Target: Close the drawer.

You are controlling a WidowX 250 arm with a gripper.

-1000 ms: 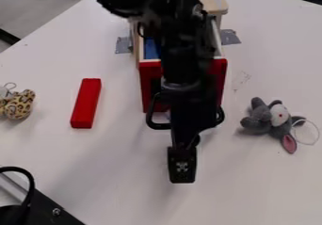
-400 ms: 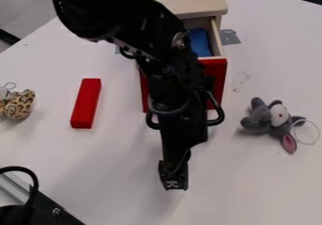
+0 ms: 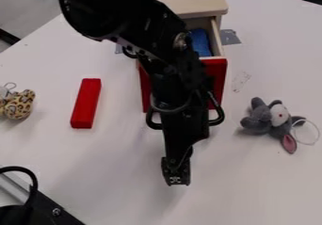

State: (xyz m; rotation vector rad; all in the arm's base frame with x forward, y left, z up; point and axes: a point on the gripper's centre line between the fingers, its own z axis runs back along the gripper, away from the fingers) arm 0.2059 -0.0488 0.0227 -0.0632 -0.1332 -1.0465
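Likely lab: black robot arm [image 3: 179, 78] over white table [image 3: 252, 191], wheeled base behind.

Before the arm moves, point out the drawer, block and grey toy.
Drawer [image 3: 217, 74]: camera view, on its red front.
Block [image 3: 86, 102]: camera view, middle of its top.
Grey toy [image 3: 277, 119]: camera view, on its white patch.

Arm [image 3: 148, 33] aslant from upper left, gripper [image 3: 176, 173] (black too) hanging down.

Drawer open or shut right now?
Open: the red-fronted drawer stands out from the wooden cabinet, and blue material shows inside it.
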